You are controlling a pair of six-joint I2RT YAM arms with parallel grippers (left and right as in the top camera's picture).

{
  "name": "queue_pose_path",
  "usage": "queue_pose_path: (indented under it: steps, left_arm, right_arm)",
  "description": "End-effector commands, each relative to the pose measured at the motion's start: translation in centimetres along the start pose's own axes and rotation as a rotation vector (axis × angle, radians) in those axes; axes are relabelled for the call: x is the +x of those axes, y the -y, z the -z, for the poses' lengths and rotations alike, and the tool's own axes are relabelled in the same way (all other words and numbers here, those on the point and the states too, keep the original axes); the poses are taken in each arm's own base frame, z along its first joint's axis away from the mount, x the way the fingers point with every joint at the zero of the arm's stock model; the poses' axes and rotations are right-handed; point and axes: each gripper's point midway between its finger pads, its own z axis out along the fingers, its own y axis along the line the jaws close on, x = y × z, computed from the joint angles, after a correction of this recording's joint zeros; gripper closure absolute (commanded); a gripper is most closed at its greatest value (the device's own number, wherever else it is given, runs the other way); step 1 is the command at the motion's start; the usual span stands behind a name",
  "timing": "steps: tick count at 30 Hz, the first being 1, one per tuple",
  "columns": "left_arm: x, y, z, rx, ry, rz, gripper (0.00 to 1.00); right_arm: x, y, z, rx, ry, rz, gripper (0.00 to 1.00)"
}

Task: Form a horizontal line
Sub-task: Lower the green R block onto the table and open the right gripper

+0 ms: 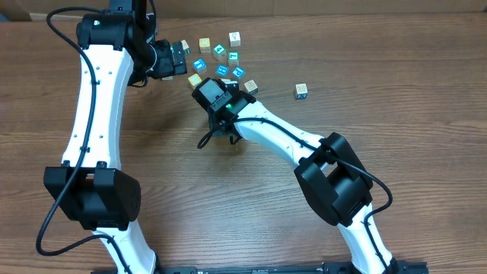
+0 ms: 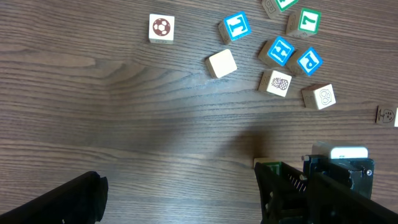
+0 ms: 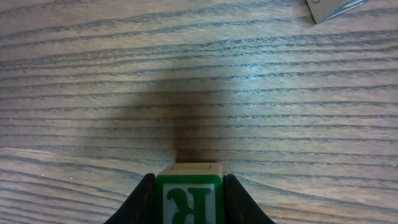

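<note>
Several wooden picture and letter blocks lie loosely clustered at the table's far middle (image 1: 222, 61), with one apart on the right (image 1: 301, 90). In the left wrist view they include a soccer-ball block (image 2: 161, 28), a plain block (image 2: 222, 63), blue letter blocks (image 2: 281, 51) and a green 7 block (image 2: 308, 20). My right gripper (image 1: 217, 97) is just below the cluster, shut on a green R block (image 3: 189, 202) held low over the wood. My left gripper (image 1: 173, 58) is open and empty left of the cluster, hovering above the table (image 2: 180, 199).
The right arm's gripper body (image 2: 339, 180) fills the lower right of the left wrist view, close to my left gripper's right finger. The corner of another block (image 3: 329, 7) shows at the top right of the right wrist view. The wooden table (image 1: 396, 122) extends around.
</note>
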Motion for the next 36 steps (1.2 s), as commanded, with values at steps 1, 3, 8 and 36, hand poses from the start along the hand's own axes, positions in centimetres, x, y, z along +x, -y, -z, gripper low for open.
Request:
queue_pose_path:
  steps: [1,3,8,36]
  left_arm:
    - [-0.08,0.20,-0.07,-0.004,0.002,0.004,0.00]
    - [-0.08,0.20,-0.07,-0.004,0.002,0.004,0.00]
    - [-0.06,0.26,-0.08,-0.004,0.002,0.002,0.00]
    - [-0.08,0.20,-0.07,-0.004,0.002,0.004,0.00]
  right_arm:
    - [-0.24,0.74,-0.23,0.022,0.006,-0.014,0.73]
    - [-0.12,0.83,-0.22,0.025,0.001,-0.013,0.72]
    - [-0.02,0.87,-0.23,0.027,-0.002,-0.012,0.72]
    - [0.49,1.23,-0.21,0.042,-0.023,-0.006,0.68]
